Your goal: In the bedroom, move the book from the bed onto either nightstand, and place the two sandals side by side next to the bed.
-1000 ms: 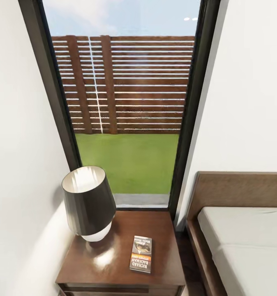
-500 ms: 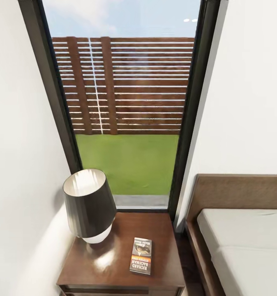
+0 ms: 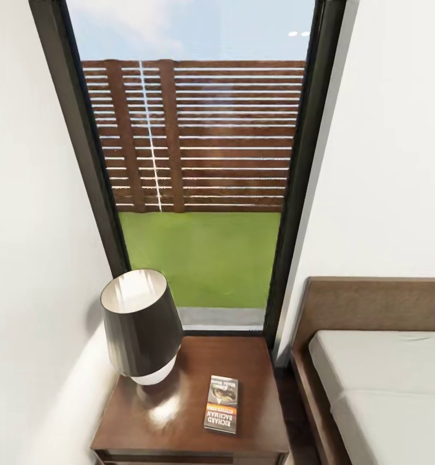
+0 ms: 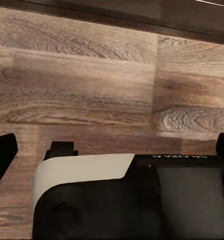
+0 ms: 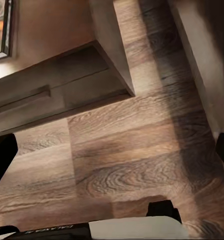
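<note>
From the head camera I look down at the nightstand [image 3: 179, 420] in the lower left of the frame. The book [image 3: 221, 403] lies flat on its top, toward the right front part, orange band and white lettering facing me. A lamp [image 3: 142, 326] with a dark shade stands on the left rear part of the same top, apart from the book. Behind them a tall black-framed window [image 3: 198, 161] fills the middle, showing a slatted fence [image 3: 198, 135] and grass [image 3: 201, 258]. The bed [image 3: 379, 374], with its brown headboard and pale mattress, sits at the lower right; a narrow strip of floor separates it from the nightstand. White walls close in on both sides.

In the left wrist view I see wood-plank floor [image 4: 92, 85], a dark edge of furniture along the top, and the wrist's black and white housing at the bottom. The left gripper's [image 4: 112, 150] dark fingertips [image 4: 2, 152] sit at the far side edges, spread wide with nothing between them.

In the right wrist view the nightstand's drawer front [image 5: 52, 97] and corner occupy the upper left, the book's cover [image 5: 1, 27] peeking at the top left edge, and the bed frame [image 5: 201, 55] runs down the right. The right gripper's [image 5: 114, 155] fingertips [image 5: 2, 160] are likewise spread wide and empty.

Compared with a second ago, the whole head picture has slid slightly downward, so the camera has moved; book and lamp keep their places on the nightstand.
</note>
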{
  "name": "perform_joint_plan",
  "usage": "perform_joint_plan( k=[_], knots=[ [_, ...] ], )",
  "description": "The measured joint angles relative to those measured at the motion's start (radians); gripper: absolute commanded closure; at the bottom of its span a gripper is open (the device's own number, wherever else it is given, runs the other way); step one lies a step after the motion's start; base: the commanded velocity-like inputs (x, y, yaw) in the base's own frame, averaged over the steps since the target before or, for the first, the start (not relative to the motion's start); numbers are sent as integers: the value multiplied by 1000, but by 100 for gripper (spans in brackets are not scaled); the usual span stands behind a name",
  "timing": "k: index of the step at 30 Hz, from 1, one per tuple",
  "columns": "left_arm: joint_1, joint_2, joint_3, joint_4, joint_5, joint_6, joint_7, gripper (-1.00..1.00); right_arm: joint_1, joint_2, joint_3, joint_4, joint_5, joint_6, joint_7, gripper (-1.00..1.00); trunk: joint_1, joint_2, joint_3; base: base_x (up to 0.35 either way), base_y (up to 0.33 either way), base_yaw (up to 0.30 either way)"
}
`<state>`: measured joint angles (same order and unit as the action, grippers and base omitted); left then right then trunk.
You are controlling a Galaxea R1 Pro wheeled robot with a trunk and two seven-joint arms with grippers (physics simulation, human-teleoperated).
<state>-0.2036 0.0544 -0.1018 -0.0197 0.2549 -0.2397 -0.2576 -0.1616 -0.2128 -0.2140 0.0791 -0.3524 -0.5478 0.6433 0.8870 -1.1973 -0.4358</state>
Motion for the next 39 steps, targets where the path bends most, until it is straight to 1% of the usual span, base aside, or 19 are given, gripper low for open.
perform_joint_plan(
  k=[3,5,8,11,18,21,28,32,35,39],
  knots=[
    [6,-1,0,0,-1,0,31,-100,0,0,0,0,1,1,-28,-100,-11,21,9,0,0,0],
    [8,-2,0,0,-15,0,49,-100,0,0,0,1,1,1,-37,-100,-19,35,16,0,0,0],
    [9,-1,0,0,-39,0,61,-100,0,0,0,1,1,1,-42,-100,-19,35,16,0,0,0],
    [9,-2,0,-1,-53,-2,65,-100,0,0,0,0,1,1,-45,-100,-19,35,16,0,0,0],
    [10,-9,3,-4,-53,-4,66,-100,0,0,0,-2,0,1,-46,-100,-19,35,16,0,0,0],
    [10,-8,7,-4,-51,-4,67,-100,1,0,-1,-2,-1,1,-46,-100,-19,35,16,0,0,0],
    [10,-9,6,-4,-52,-4,66,-100,1,2,-1,-2,-1,1,-46,-100,-19,35,16,0,0,0],
    [10,-9,6,-4,-52,-4,67,-100,1,18,-1,-2,-1,1,-46,-100,-19,35,16,0,0,0],
    [10,-9,7,-5,-52,-4,67,-100,0,39,-1,-2,-1,1,-46,-100,-19,35,16,0,0,0],
    [10,-9,6,-4,-52,-4,67,-100,0,43,-1,-2,-2,1,-46,-100,-19,35,16,0,0,0]
  ],
)
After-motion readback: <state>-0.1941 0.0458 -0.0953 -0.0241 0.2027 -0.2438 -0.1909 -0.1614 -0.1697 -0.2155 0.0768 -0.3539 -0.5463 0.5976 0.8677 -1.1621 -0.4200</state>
